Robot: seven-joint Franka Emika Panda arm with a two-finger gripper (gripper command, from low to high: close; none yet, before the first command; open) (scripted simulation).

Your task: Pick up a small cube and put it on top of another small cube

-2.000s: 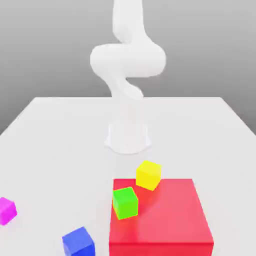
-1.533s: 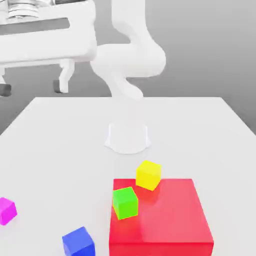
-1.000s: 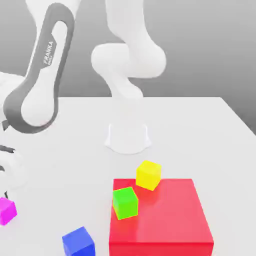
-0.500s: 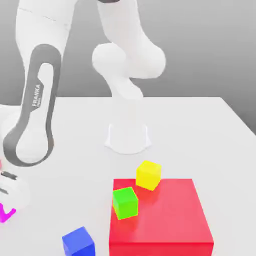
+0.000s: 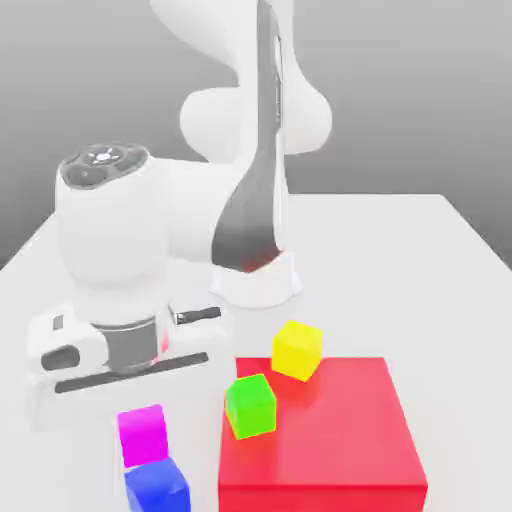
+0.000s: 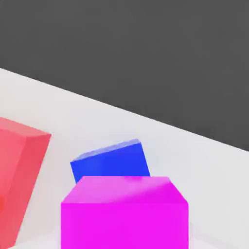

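The magenta-pink small cube (image 5: pixel 142 433) hangs under my gripper (image 5: pixel 141 418), which is shut on it. The deep blue small cube (image 5: pixel 157 487) sits on the table directly below, at the front on the exterior view's left. The pink cube's underside is at or just above the blue cube's top, and I cannot tell whether they touch. In the hand view the pink cube (image 6: pixel 124 212) is close up, with the blue cube (image 6: pixel 110 162) just behind it.
A big red block (image 5: pixel 322 432) stands to the exterior view's right of the blue cube, and its corner shows as the red block (image 6: pixel 19 170). A green cube (image 5: pixel 250 405) rests on its edge and a yellow cube (image 5: pixel 297 349) at its back. The arm's base (image 5: pixel 256 275) stands behind.
The hand came down at the far left onto the pink cube, then carried it rightward to just above the blue cube. The other cubes have not moved.
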